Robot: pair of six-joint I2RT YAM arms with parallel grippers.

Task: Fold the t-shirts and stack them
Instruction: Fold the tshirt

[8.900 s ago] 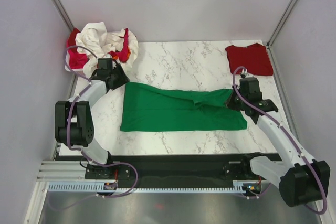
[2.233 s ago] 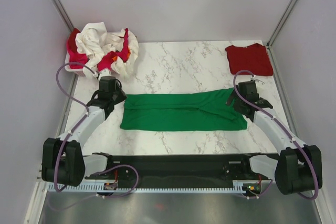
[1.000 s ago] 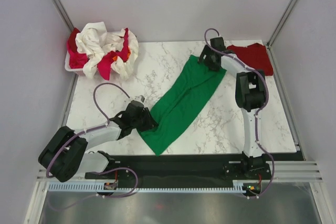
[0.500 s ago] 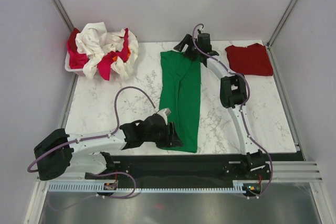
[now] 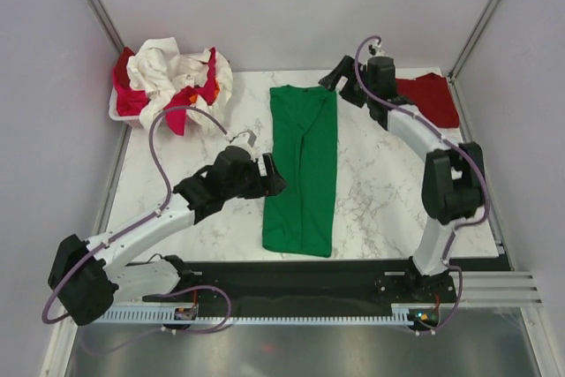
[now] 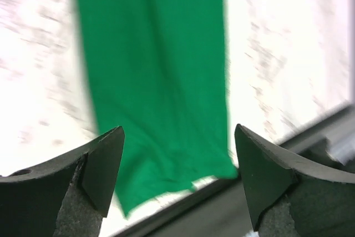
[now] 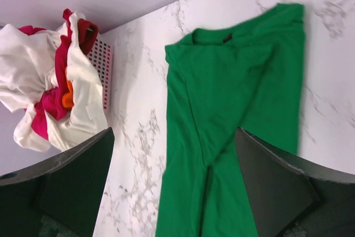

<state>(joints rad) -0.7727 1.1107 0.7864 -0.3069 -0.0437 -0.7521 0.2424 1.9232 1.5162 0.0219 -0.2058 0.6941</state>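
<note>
- We see bright, even, diffuse light; shadows on the marble table (image 5: 388,192) are faint and there is no glare.
- Our left wrist view is motion-blurred, smearing the green t-shirt (image 6: 155,81) and the marble.
- Our right wrist view is sharp.

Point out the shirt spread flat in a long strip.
The green shirt, lying mid-table, near edge to far. The dark red shirt sits folded at the far right corner; the cream shirt and pink shirt are bunched in the basket.

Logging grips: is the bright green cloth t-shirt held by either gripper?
No, the left gripper and right gripper stand open, off the bright green cloth t-shirt.
</note>
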